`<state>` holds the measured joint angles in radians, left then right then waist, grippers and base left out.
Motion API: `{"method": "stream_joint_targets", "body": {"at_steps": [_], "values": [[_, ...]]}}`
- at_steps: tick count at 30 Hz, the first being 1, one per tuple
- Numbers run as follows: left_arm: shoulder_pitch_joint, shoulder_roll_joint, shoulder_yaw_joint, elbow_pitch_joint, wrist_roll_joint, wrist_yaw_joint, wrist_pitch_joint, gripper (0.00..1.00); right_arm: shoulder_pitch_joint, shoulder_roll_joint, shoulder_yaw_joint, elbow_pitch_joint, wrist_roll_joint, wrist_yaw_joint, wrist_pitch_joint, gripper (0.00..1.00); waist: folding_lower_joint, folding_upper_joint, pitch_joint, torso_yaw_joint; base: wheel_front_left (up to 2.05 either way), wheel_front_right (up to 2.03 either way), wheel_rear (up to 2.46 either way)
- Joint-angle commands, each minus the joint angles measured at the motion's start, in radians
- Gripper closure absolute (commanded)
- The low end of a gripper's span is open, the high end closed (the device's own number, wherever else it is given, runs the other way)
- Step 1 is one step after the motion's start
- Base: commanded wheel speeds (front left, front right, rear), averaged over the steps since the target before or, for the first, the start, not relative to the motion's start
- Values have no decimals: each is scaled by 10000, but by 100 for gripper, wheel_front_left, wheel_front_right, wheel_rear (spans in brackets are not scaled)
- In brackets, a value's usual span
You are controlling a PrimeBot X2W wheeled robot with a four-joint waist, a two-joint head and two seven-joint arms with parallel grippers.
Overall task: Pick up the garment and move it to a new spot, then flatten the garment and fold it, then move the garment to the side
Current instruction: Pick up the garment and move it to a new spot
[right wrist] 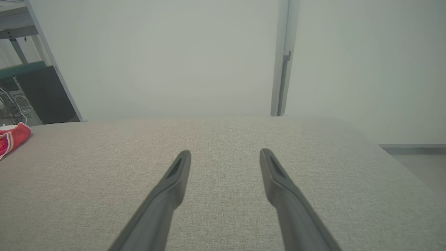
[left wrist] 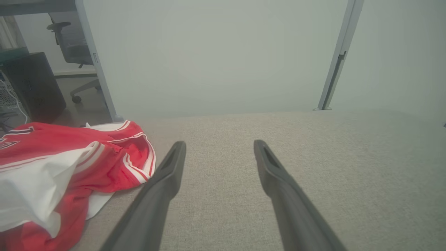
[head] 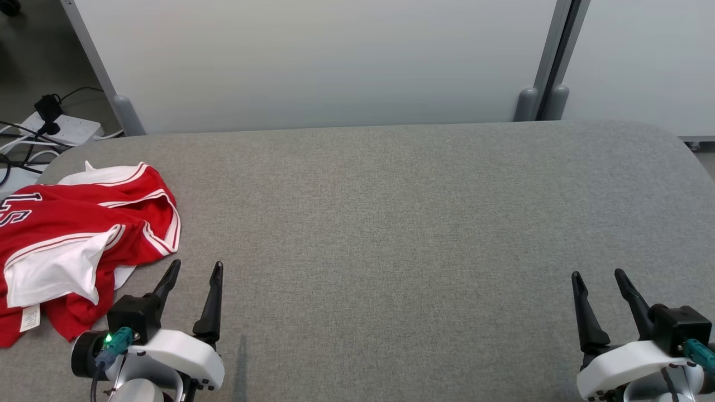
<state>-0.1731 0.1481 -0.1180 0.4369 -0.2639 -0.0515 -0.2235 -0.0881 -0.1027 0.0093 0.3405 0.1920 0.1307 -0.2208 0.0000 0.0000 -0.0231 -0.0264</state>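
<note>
The garment is a red jersey with white trim, white lining and dark lettering, lying crumpled at the left edge of the grey fabric table. In the left wrist view the garment lies just left of my fingers. My left gripper is open at the lower left, right beside the garment's near right edge, with nothing between its fingers. My right gripper is open at the lower right, far from the garment, over bare fabric. The right wrist view catches only a red corner of the garment at its far left.
Pale partition panels with grey posts stand behind the table's far edge. A white power strip with cables lies on the floor past the table's far left corner. An office chair and a dark cabinet stand further left.
</note>
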Motion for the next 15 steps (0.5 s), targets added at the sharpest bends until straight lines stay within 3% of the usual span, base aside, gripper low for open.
{"method": "stream_joint_targets", "body": {"at_steps": [1,8,15], "values": [[-716,253,294,-130,355,75,-190,0,-270,-189,223,-195,-353,0,-217,0,0,0,-4,12,0,0,0],[-849,243,312,-4,972,102,-383,0,-228,-241,282,-232,-1071,0,-410,0,0,0,-18,104,0,0,0],[-856,167,382,158,814,72,-383,0,-216,-193,231,-286,-914,0,-410,0,0,0,-11,571,0,0,0]]}}
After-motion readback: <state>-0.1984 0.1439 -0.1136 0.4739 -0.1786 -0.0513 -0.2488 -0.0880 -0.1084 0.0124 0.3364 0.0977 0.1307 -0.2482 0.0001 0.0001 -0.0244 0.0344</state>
